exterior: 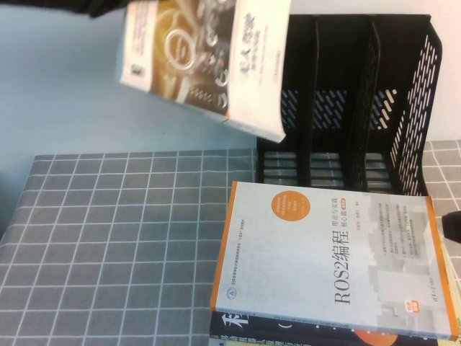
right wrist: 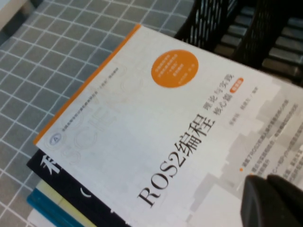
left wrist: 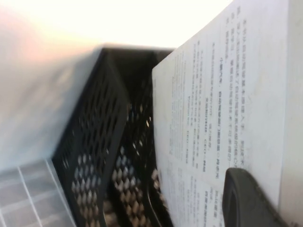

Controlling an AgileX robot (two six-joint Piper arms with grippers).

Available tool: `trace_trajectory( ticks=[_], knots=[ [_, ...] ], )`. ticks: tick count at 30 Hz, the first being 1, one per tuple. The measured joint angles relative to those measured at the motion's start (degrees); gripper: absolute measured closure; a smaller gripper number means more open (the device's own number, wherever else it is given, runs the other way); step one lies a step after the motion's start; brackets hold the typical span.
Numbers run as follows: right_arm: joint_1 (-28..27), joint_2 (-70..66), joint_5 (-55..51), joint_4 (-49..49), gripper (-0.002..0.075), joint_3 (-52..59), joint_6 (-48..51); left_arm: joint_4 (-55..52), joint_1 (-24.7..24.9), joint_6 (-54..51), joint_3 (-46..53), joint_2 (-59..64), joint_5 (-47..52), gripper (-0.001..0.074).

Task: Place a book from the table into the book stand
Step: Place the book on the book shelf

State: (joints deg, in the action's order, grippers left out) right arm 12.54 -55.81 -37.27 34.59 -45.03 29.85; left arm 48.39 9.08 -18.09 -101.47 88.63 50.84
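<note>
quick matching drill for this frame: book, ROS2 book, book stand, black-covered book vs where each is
Things:
1. book
2. ROS2 book
3. book stand
4. black-covered book

Places:
A. under the ROS2 book
B. held in the air by the left gripper
C. standing at the table's far edge
D. top of the stack, right gripper over it

Pairs: 1-B, 2-D, 3-C, 4-A

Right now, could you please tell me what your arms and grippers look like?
The left gripper, up by the book stand, shows one of its fingers, matt black and rounded. The right gripper, over the ROS2 book, is likewise black. No cables or markings show.
</note>
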Motion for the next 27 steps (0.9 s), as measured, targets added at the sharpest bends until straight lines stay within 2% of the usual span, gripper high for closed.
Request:
trace_trajectory(
  ticks=[5, 8, 15, 18, 27],
  knots=[
    [0.0, 0.2, -1.6, -1.7, 0.0729, 0.0, -2.5, -20.3, 9.6, 14.2, -9.5, 2.9, -1.8, 0.0634],
    [0.0, 0.8, -2.8, -2.0, 0.0729, 0.0, -2.8, -29.1, 13.6, 19.7, -13.8, 6.7, -1.6, 0.0634],
    [0.0, 2.9, -4.8, -2.7, 0.0729, 0.0, -3.1, -46.1, 18.3, 32.1, -19.7, 15.4, -0.8, 0.0635],
    [0.0, 3.0, -5.2, -2.8, 0.0729, 0.0, -3.3, -49.5, 18.8, 34.1, -20.6, 17.6, -0.8, 0.0634],
    [0.0, 3.0, -5.4, -7.3, 0.0729, 0.0, -5.7, -50.0, 19.2, 33.5, -22.9, 18.1, -0.9, 0.0635]
  ],
)
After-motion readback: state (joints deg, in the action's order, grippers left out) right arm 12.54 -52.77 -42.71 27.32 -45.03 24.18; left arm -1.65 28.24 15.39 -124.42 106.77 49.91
